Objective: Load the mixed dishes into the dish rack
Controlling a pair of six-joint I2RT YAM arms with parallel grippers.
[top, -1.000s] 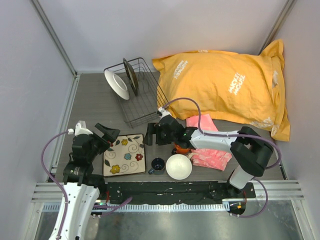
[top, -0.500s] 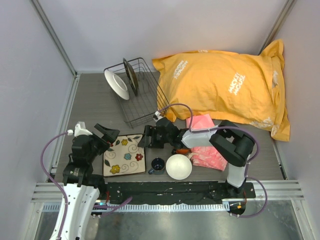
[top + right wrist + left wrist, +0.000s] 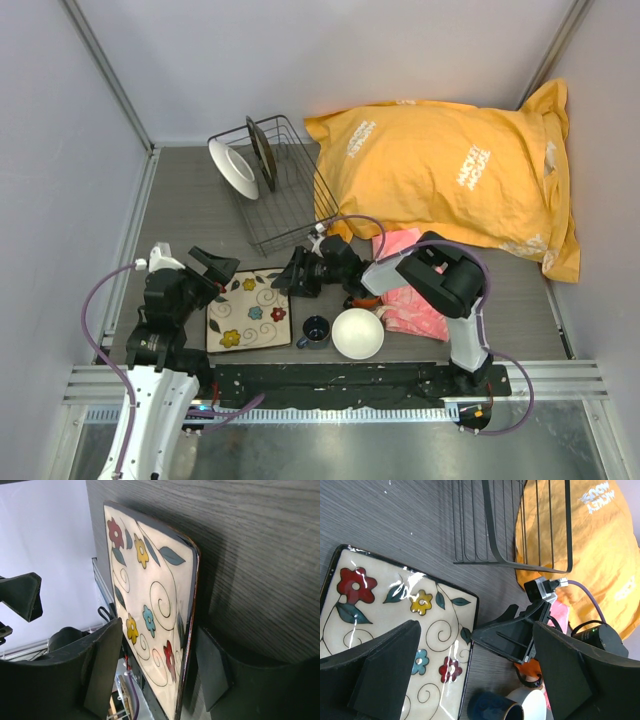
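The square cream tray [image 3: 248,309] with a flower pattern lies flat near the front left; it also shows in the left wrist view [image 3: 395,615] and the right wrist view [image 3: 150,595]. My right gripper [image 3: 293,280] [image 3: 160,675] is open and straddles the tray's right edge, one finger over its face and one on the table side. My left gripper [image 3: 205,270] [image 3: 475,680] is open and empty, above the tray's left edge. The dark-blue cup [image 3: 315,331], white bowl [image 3: 358,333] and orange mug [image 3: 362,298], partly under my right arm, stand in front. The dish rack [image 3: 275,185] holds the white plate [image 3: 232,168] and the dark-rimmed plate [image 3: 262,152] upright.
A big yellow bag [image 3: 450,175] fills the back right, touching the rack's right side. A pink cloth [image 3: 415,300] lies under my right arm. Grey walls close in the left and back. The arm bases' rail runs along the front edge.
My right gripper has moved left from beside the mug to the tray's right edge, its arm folding up. The left arm and the dishes have not moved.
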